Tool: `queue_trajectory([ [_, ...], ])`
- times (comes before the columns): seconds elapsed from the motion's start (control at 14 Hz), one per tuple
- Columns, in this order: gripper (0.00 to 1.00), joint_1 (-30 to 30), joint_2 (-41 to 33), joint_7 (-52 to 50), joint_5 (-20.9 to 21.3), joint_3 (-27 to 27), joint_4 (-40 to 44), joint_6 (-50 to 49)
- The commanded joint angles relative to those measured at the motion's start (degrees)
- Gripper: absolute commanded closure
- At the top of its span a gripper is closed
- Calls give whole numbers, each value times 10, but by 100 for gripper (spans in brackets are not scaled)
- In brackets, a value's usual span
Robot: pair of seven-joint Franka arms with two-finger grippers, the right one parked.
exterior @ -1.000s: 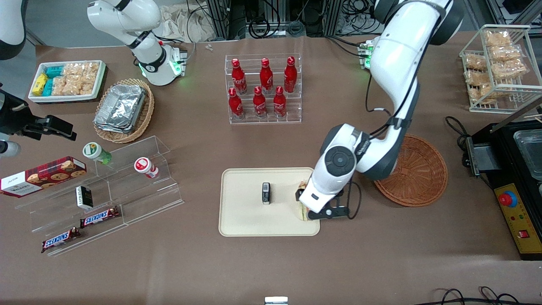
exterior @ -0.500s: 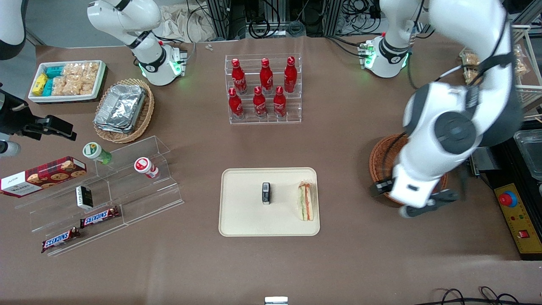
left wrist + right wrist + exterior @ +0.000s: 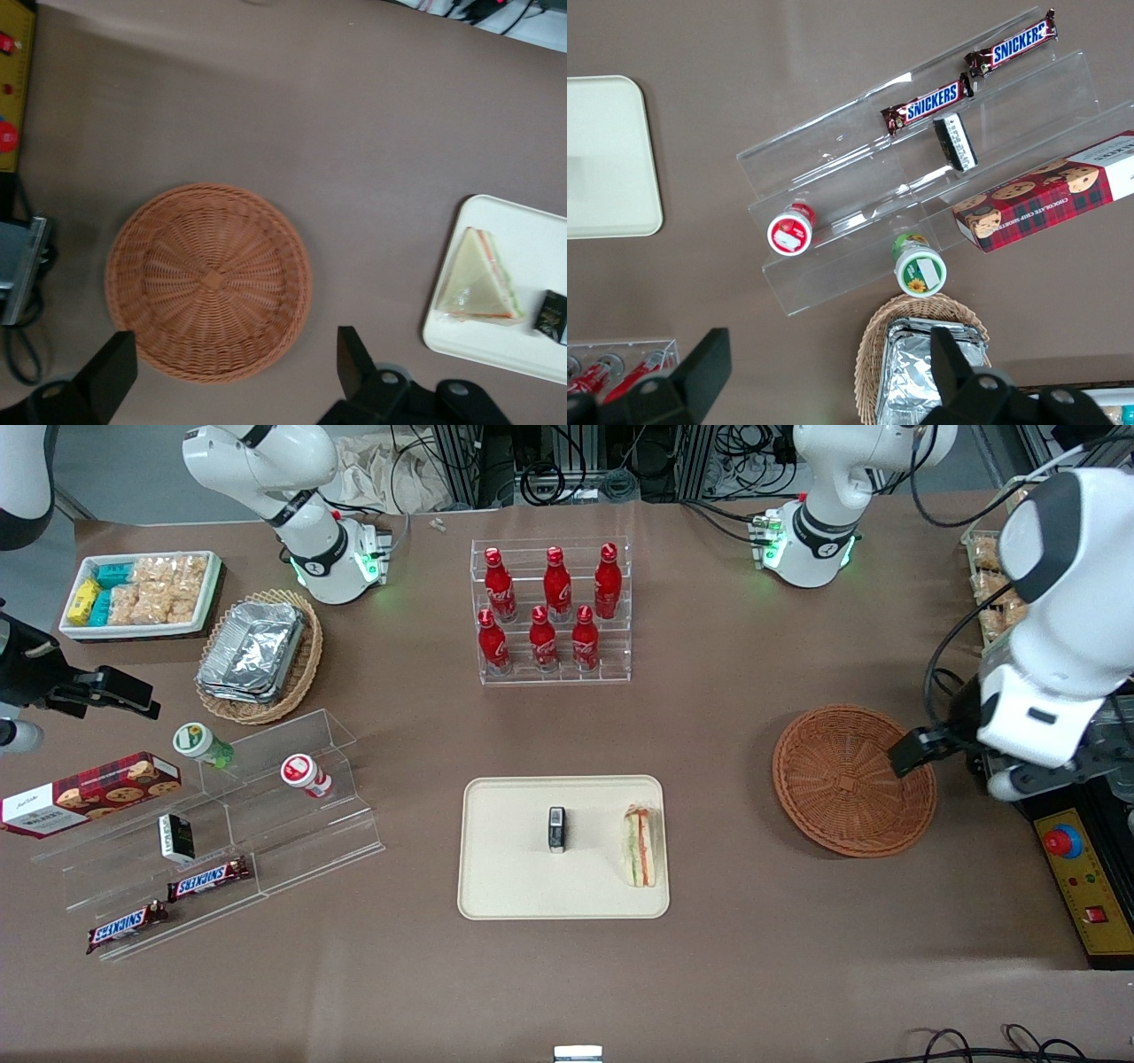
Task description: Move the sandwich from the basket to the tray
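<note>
One sandwich (image 3: 641, 846) lies on the cream tray (image 3: 505, 886), at its edge nearest the wicker basket (image 3: 842, 779). The end effector (image 3: 230, 376) hangs above the basket, fingers spread wide, holding nothing.

Left arm (image 3: 1054, 593): glossy white shells with dark grey joint caps. Black cables trail alongside. Its gripper (image 3: 230, 381) has black fingers (image 3: 353, 359).

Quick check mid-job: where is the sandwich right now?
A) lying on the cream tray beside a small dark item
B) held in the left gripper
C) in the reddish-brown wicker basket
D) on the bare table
A: the sandwich lies on the tray beside a small dark item; the basket holds nothing, and the gripper hangs open above it.
</note>
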Motion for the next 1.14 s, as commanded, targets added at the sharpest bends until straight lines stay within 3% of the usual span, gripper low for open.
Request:
queue_trajectory([
  [0.0,0,45,-34,53,-14,-6,-34,7],
  [0.21,0,69,-22,55,-57,-5,33,-54],
  [0.36,0,69,-6,58,-51,-3,71,-84],
  [0.71,0,68,2,66,-43,-2,74,-85],
  [0.86,0,66,9,113,-1,-5,74,-85],
  [1.07,0,62,16,116,6,-7,72,-85],
])
